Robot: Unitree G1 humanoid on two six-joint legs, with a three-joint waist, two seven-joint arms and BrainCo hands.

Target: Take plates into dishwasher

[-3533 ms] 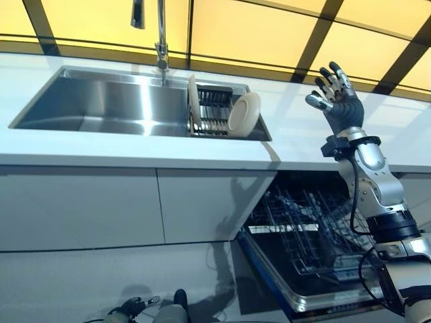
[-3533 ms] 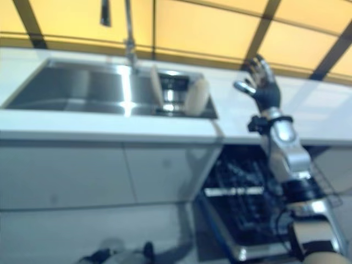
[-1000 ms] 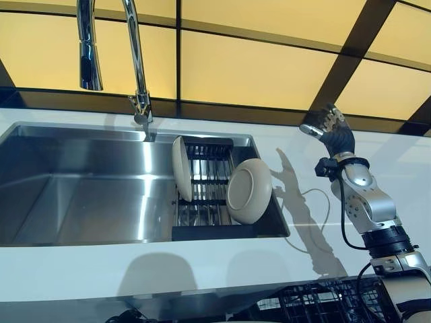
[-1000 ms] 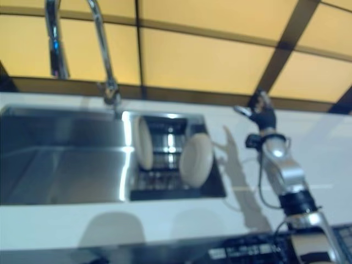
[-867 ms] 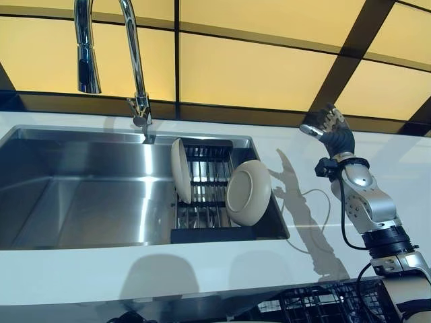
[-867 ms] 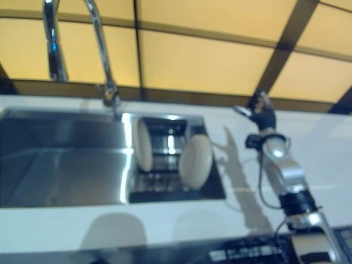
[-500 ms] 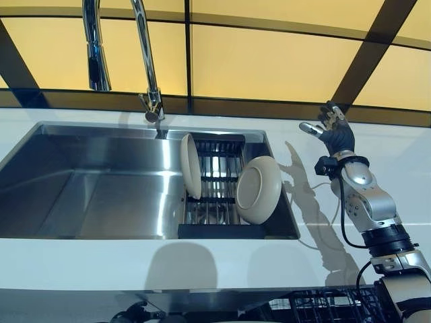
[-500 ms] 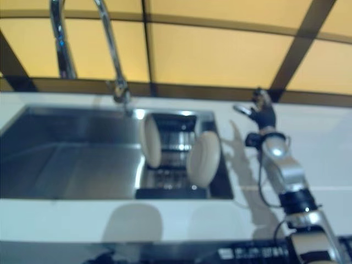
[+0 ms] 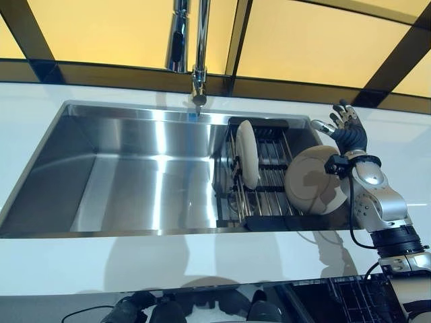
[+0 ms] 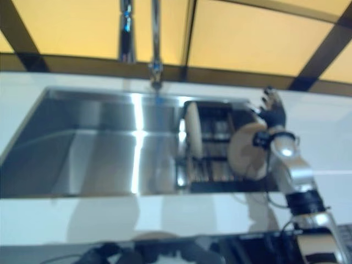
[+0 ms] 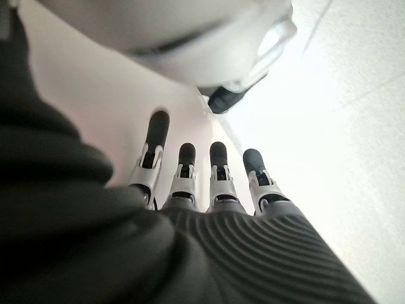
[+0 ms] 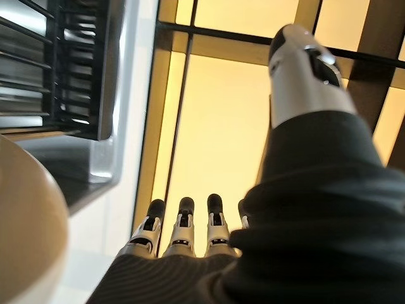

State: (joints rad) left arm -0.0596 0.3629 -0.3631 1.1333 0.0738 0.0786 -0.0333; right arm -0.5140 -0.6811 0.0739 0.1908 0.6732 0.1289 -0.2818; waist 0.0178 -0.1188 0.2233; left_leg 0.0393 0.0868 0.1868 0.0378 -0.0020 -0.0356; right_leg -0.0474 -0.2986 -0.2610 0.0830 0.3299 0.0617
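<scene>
A steel sink holds a black dish rack at its right end. A white plate stands upright in the rack. A round beige plate leans at the rack's right end; its rim also shows in the right wrist view. My right hand is open, fingers spread, raised just behind the beige plate's upper right edge, not touching it. My left hand hangs low below the counter, open and empty; its straight fingers show in the left wrist view.
A tall faucet stands behind the sink. The white counter runs along the front and to the right. The open dishwasher's black wire rack shows below the counter at the lower right. Yellow panels with dark frames line the back wall.
The camera has moved, so the sink sits differently in view. My right hand has come closer to the leaning beige plate, from well right of the sink to just behind the plate's edge.
</scene>
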